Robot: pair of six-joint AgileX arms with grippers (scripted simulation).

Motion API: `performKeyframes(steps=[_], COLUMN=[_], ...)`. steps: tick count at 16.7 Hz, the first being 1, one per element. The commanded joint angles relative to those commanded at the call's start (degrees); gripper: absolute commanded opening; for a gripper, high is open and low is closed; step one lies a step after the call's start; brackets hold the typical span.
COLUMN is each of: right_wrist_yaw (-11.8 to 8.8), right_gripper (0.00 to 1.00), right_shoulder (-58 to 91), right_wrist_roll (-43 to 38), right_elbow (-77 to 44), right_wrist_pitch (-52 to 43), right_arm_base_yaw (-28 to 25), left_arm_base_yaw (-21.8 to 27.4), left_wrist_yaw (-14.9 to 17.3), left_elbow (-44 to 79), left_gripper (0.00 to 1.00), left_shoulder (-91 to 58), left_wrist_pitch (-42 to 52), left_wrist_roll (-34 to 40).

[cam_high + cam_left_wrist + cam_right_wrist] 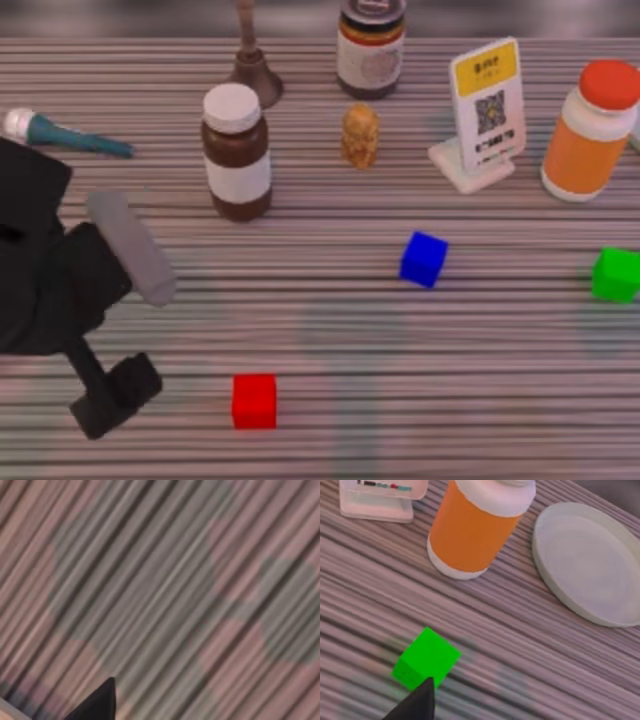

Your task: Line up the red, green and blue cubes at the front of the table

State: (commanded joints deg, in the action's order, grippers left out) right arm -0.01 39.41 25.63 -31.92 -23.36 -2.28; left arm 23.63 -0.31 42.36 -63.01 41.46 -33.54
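1. The left arm (60, 300) covers the counter's left edge in the top view; its gripper (125, 390) hangs near the front-left corner. I cannot tell how its fingers stand: the left wrist view shows only one dark fingertip (97, 702) over bare striped counter (160, 580).
2. A teal-handled tool (70, 135) lies at the far left.
3. The red cube (254, 401) sits near the front edge, left of centre, well apart from the gripper.
4. A brown jar (237, 150) with a white lid stands mid-left; behind it a bell-like object (255, 70) is cut off at the far edge, as is a dark-lidded jar (370, 45).
5. A small golden figure (360, 135) stands near the centre back.
6. The blue cube (424, 259) rests right of centre, mid-depth.
7. A QR-code sign (485, 110) stands toward the back right.
8. An orange bottle (590, 130) stands near the right edge; a white plate (590, 562) appears beside it only in the right wrist view.
9. The green cube (615, 274) sits at the right edge, partly cut off.
10. The right gripper shows only as one dark fingertip (415, 702) just beside the green cube (426, 657); whether its fingers are wide or narrow, I cannot tell.
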Motion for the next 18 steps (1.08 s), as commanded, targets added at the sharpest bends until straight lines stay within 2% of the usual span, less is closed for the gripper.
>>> performKeyframes(steps=[5, 9, 14, 18], right_wrist_yaw=[0.34, 0.44, 0.21, 0.08], right_gripper=[1.00, 1.00, 1.00, 1.00], right_shoulder=[32.71, 53.46, 69.30, 72.93], right_wrist_roll=[17.97, 30.40, 40.76, 43.08], right_elbow=[-21.22, -36.25, -49.90, -53.14], right_wrist_pitch=[-17.00, -28.59, -37.52, -39.35], right_arm_base_yaw=[-1.53, -2.65, -3.57, -3.77], left_arm_base_yaw=[-11.78, -18.72, -23.76, -24.77], left_wrist_yaw=[-0.47, -0.33, 0.17, 0.31], left_elbow=[-21.86, -34.24, -41.34, -42.36], left_gripper=[1.00, 1.00, 1.00, 1.00], left_shoulder=[28.09, 46.07, 59.46, 63.01], left_wrist_pitch=[-15.26, -26.82, -38.47, -41.46], left_wrist_roll=[13.18, 22.48, 31.28, 33.54])
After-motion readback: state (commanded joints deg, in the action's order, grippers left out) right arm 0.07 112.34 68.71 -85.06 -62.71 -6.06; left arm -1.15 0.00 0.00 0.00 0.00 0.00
